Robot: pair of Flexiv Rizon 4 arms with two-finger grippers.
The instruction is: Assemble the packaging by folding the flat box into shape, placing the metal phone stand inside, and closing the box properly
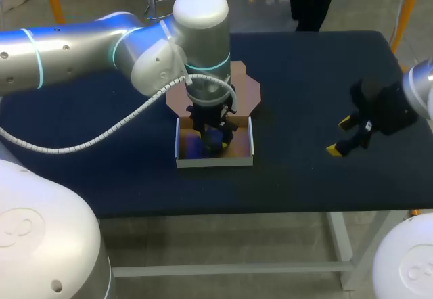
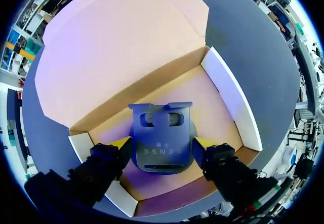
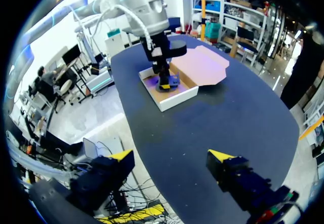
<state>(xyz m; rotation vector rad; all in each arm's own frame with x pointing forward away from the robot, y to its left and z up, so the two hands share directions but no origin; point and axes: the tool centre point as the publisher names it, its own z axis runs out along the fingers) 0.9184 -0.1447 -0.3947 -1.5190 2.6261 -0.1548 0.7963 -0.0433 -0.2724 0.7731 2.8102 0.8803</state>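
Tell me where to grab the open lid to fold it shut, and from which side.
Probably the free edge of the lid, coming from the side away from the box. The lid lies flat on the table, hinged at the box's back wall, so only that far edge can lift. The open right end effector is free.

You have one piece of print in sight: a short row of pale letters across the lower face of the metal phone stand (image 2: pixel 161 145), just below its two cut-outs, seen from the left wrist. The letters are faint, and you cannot make them out with certainty.
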